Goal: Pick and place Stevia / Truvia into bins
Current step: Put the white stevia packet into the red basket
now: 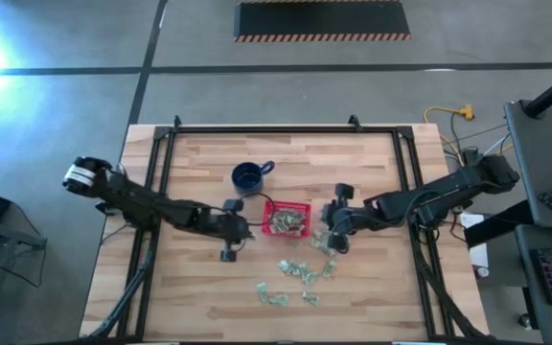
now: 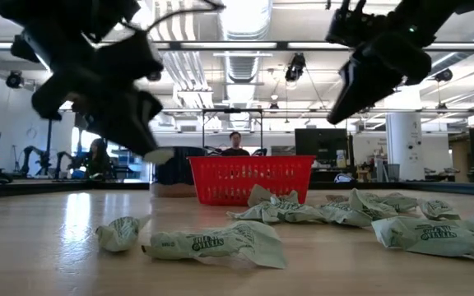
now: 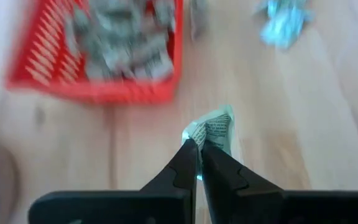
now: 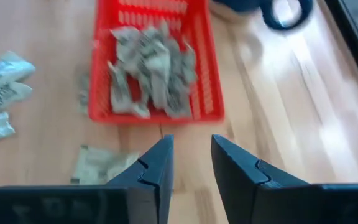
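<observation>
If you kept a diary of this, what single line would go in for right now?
left gripper: shut on pale green-and-white paper sachet, beside red latticed plastic basket | right gripper: open, empty, near basket | loose sachets on wooden table

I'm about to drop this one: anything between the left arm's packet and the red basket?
Nothing visible. The left gripper holds a packet beside the red basket, with only bare table between them.

The whole wooden table (image 1: 199, 287) is seen straight down from above; a level look across it is taken at tabletop height. The red basket (image 1: 287, 219) is shared by all views — closest from both wrists.
</observation>
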`<control>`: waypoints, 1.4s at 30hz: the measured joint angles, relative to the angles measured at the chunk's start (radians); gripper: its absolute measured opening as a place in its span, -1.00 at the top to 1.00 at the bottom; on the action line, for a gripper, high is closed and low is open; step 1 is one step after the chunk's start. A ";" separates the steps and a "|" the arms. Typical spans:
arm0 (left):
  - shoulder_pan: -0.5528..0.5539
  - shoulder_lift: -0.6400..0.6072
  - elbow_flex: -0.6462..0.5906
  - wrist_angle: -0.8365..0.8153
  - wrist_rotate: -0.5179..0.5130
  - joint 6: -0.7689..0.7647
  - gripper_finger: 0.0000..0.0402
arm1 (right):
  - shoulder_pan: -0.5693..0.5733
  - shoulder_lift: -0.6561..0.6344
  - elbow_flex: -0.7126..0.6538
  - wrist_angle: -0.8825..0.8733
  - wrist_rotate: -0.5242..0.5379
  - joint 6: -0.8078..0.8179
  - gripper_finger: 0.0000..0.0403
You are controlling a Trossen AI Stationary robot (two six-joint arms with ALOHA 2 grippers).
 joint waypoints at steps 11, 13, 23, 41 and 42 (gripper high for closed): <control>-0.019 -0.009 0.006 0.175 -0.182 0.110 1.00 | 0.028 -0.045 -0.048 -0.109 0.010 0.163 0.58; -0.017 0.002 0.009 0.236 -0.193 0.146 1.00 | 0.033 -0.050 -0.060 -0.108 0.010 0.164 0.58; 0.048 0.105 0.024 0.458 -0.192 0.239 1.00 | 0.033 -0.052 -0.108 -0.104 0.007 0.207 0.61; 0.088 0.214 0.112 0.412 -0.188 0.236 0.47 | 0.037 -0.052 -0.120 -0.086 -0.004 0.236 0.62; 0.088 0.211 0.112 0.413 -0.189 0.236 0.42 | 0.039 -0.052 -0.125 -0.083 -0.005 0.247 0.62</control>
